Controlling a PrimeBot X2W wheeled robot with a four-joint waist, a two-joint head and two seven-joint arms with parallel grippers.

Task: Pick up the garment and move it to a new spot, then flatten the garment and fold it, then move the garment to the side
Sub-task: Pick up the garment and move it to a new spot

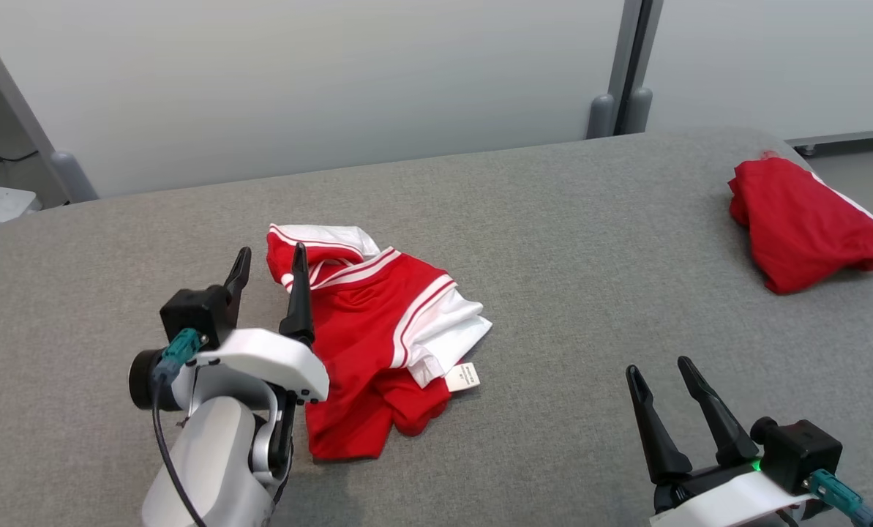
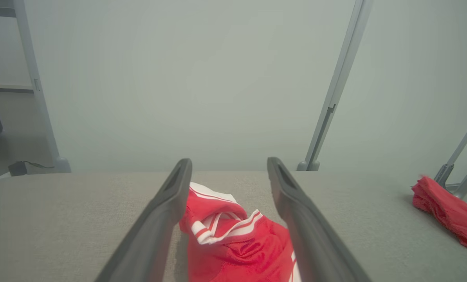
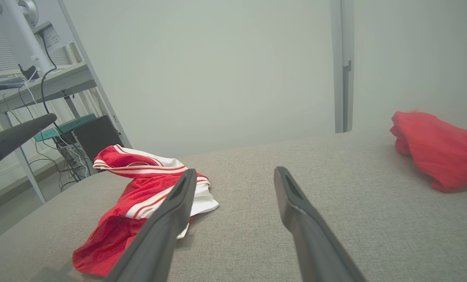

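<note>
The garment (image 1: 363,322) lies crumpled on the counter (image 1: 553,241), left of middle. Left fingers (image 1: 298,293) stand spread and empty over its striped far end; right fingers (image 1: 656,432) are spread too, well apart from it. Likely light, limp, slippery cloth: pinch a striped edge, not the bunched middle

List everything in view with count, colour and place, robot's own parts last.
garment: one, red with white stripes, crumpled left of the table's centre
tag: one, white, at that garment's near right edge
second garment: one, red, bunched at the table's far right
table: one, grey fabric top
wall panels: two, pale, behind the table
desk: one, pale, with cables, beyond the table's left end
left claw: one, dark fingers, open, over the garment's left edge
right claw: one, dark fingers, open, above bare table at near right
</note>
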